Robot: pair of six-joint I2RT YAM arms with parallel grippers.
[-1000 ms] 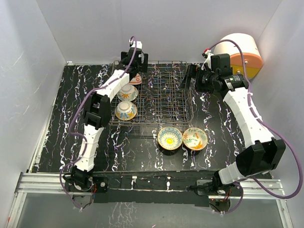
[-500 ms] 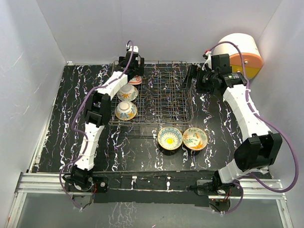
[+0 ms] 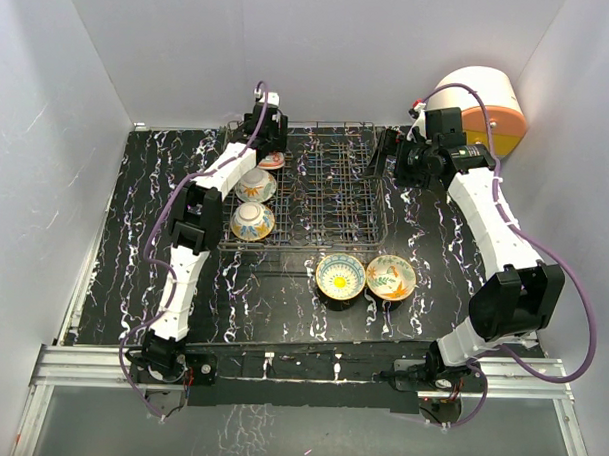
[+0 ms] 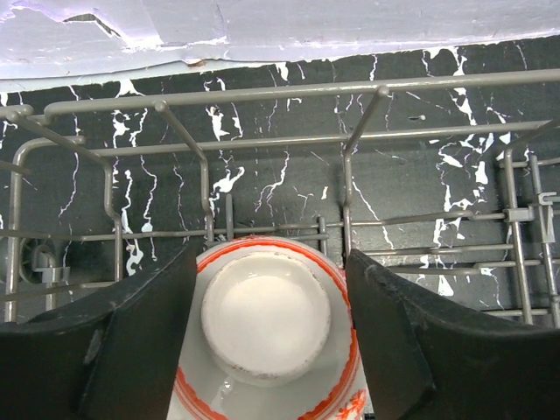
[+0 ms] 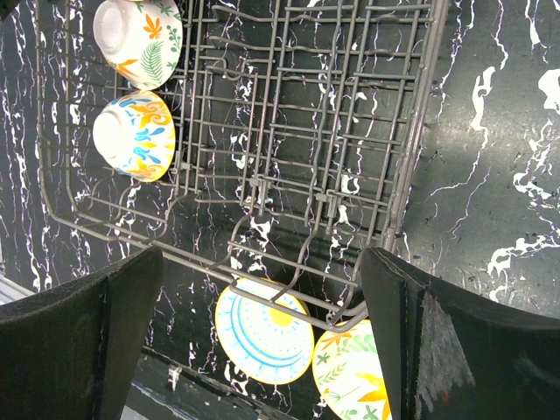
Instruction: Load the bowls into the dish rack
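Note:
The dish rack [image 3: 331, 194] stands at the back middle of the table. My left gripper [image 3: 264, 139] is open at its far left corner, jaws straddling an upside-down red-rimmed bowl [image 4: 267, 328] that rests among the tines; it also shows in the top view [image 3: 273, 161]. Two more bowls lie in the rack's left column, orange-green [image 3: 256, 184] and blue-orange [image 3: 252, 220]. A blue-yellow bowl [image 3: 340, 275] and a cream-green bowl [image 3: 390, 276] sit on the table in front of the rack. My right gripper [image 3: 385, 156] is open and empty above the rack's right side [image 5: 262, 258].
A round white, orange and yellow drawer unit [image 3: 481, 104] stands at the back right, close behind the right arm. White walls close in the table on three sides. The rack's upright tines [image 4: 348, 188] rise just beyond the left fingers.
My left gripper has lowered over the red bowl. The right arm has drawn its elbow in a little. The bowls have not moved.

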